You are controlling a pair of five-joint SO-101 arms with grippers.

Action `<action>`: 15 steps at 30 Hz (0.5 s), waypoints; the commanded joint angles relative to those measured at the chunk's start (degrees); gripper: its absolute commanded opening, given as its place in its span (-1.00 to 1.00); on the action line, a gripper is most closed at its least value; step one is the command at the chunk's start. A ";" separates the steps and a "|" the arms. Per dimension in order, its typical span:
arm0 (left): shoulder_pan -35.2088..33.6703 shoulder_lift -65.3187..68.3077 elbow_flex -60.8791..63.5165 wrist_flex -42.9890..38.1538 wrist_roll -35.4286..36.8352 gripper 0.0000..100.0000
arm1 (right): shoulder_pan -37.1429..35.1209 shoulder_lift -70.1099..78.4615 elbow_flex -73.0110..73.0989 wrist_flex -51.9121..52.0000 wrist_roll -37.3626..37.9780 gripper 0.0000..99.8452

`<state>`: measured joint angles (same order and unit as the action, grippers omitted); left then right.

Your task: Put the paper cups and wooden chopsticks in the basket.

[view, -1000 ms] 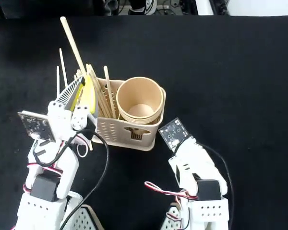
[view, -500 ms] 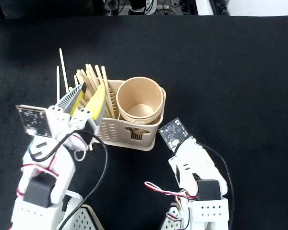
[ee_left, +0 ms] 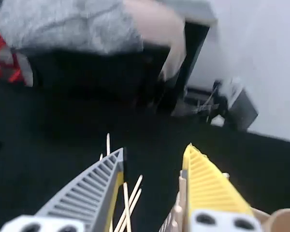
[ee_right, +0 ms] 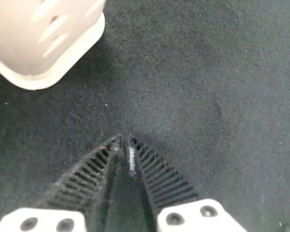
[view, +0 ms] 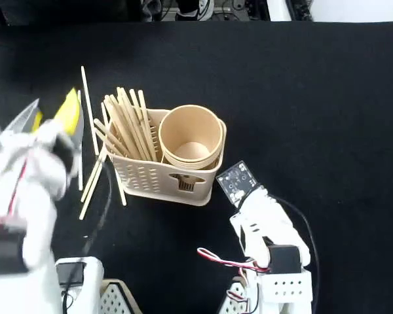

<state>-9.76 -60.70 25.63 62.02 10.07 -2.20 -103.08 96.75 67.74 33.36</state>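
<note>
Basket (view: pixel 164 180): holds stacked paper cups (view: pixel 190 137) and bundled chopsticks (view: pixel 128 127).
Loose chopsticks (view: pixel 92 180): on the table, just left of basket.
Left gripper (ee_left: pixel 154 151): left of basket, fingers spread.
Right gripper (ee_right: pixel 124 140): near basket's corner, fingers pressed together.

My left gripper (view: pixel 52 110) is a blur beside the basket (view: pixel 158 180); I can't count its nested cups (view: pixel 190 140).

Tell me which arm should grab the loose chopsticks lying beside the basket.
Left. The left tool hangs open just beside the loose chopsticks, left of the basket; the right tool sits shut at the basket's other side.
</note>
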 commanded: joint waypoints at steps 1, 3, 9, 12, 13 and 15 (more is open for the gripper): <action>-2.07 19.08 -7.25 0.35 -0.79 -0.59 | 0.44 -4.00 -0.13 -0.26 0.35 -0.98; -4.26 26.81 -10.33 0.35 -0.79 -0.59 | 0.44 -4.00 -0.13 -0.26 0.35 -0.98; -8.75 46.95 -20.00 0.88 -0.79 -0.60 | 0.44 -4.00 -0.13 -0.26 0.35 -0.98; -8.75 56.26 -24.66 0.35 -0.79 -0.60 | 0.44 -4.00 -0.13 -0.26 0.35 -0.98; -8.75 59.78 -26.42 0.09 -0.88 -0.60 | 0.44 -4.00 -0.13 -0.26 0.35 -0.98; -8.40 67.16 -30.55 0.79 -2.37 -0.60 | 0.44 -4.00 -0.13 -0.26 0.35 -0.98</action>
<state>-17.93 -4.70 4.00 62.73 9.89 -2.20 -103.08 96.75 67.74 33.36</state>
